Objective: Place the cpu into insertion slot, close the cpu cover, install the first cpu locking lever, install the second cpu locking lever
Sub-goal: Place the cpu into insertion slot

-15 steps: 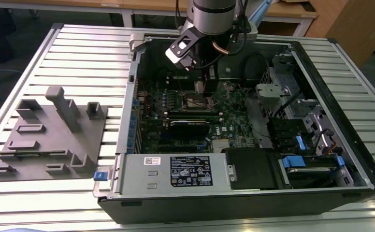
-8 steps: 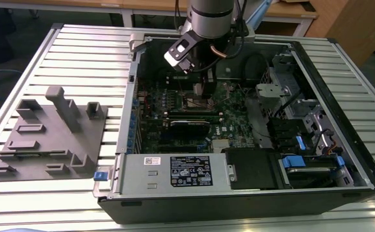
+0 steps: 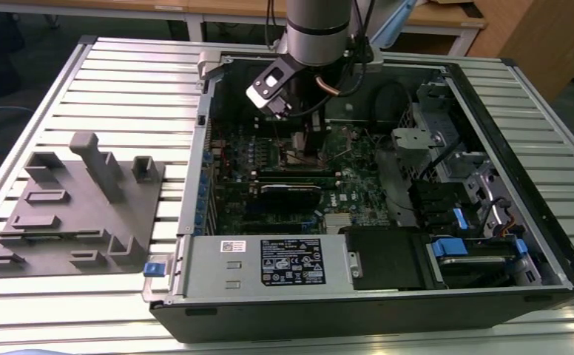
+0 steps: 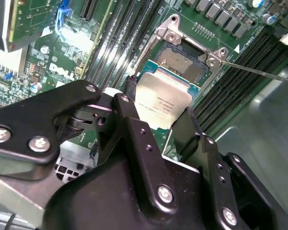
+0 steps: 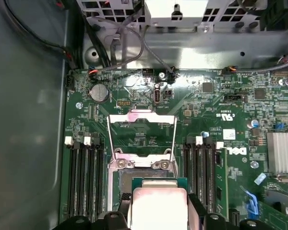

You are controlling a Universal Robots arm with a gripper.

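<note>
indoors, computer case [image 3: 366,314] on slatted metal table [image 3: 129,81], pincer [image 4: 158,115] clamped on cpu [image 4: 164,93] over insertion slot [image 4: 175,60]

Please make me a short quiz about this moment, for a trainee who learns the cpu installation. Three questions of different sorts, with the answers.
1. True or false: the cpu cover is shut over the insertion slot.
2. What is clamped in the gripper? A: the cpu; B: a memory module; C: a screw.
3. Fill in: the thin rod beside the slot is a locking ____.
Key: 1 false, the cover is swung open. 2 A. 3 lever.
</note>
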